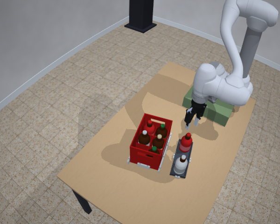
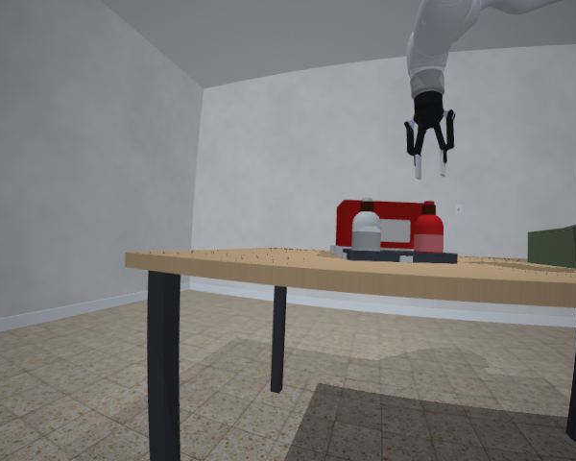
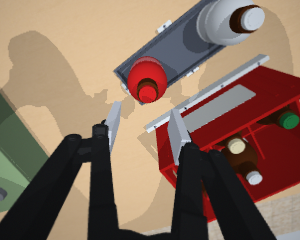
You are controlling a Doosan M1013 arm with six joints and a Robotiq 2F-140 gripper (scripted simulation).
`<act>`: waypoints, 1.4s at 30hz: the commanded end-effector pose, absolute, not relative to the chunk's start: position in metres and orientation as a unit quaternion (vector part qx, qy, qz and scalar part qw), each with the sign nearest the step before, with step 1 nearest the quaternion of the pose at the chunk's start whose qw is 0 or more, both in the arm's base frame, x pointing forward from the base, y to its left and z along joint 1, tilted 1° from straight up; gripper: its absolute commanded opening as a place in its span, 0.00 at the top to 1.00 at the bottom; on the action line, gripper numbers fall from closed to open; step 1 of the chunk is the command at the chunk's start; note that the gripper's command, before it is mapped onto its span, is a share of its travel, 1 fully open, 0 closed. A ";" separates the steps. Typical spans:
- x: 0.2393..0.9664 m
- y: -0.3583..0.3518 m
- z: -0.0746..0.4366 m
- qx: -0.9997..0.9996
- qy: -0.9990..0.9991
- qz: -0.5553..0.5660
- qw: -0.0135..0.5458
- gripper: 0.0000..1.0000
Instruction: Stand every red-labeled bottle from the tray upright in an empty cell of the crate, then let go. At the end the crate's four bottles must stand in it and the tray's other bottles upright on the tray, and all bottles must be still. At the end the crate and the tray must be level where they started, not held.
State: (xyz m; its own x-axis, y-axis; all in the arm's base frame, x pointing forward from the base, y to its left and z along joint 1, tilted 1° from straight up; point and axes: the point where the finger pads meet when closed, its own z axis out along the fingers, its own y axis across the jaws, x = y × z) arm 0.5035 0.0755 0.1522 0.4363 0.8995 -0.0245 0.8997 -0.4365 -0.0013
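A red-labeled bottle (image 1: 185, 143) (image 2: 428, 232) (image 3: 147, 82) stands upright at the far end of the dark grey tray (image 1: 173, 164) (image 2: 393, 256) (image 3: 182, 45). A white-labeled bottle (image 1: 180, 164) (image 2: 366, 232) (image 3: 225, 20) stands at the tray's near end. The red crate (image 1: 144, 156) (image 2: 348, 213) (image 3: 270, 90) to the left of the tray holds one red-labeled bottle (image 1: 149, 127) in its back left cell and several brown bottles (image 1: 158, 141). Its front left cell looks empty. My gripper (image 1: 191, 125) (image 2: 429, 171) (image 3: 145, 115) is partly open and empty. It hangs well above the tray's red-labeled bottle.
A green box (image 1: 217, 113) (image 2: 561, 245) (image 3: 10, 145) under the arm's base sits at the table's far right. A black pillar (image 1: 140, 14) stands on the floor by the back wall. The table's front edge is near the tray.
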 end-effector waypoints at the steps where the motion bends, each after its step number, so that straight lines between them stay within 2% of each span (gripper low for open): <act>1: 0.503 0.076 0.152 0.847 0.531 -0.011 0.006 0.62; 42: 0.503 0.075 0.119 0.847 0.531 -0.011 0.006 0.62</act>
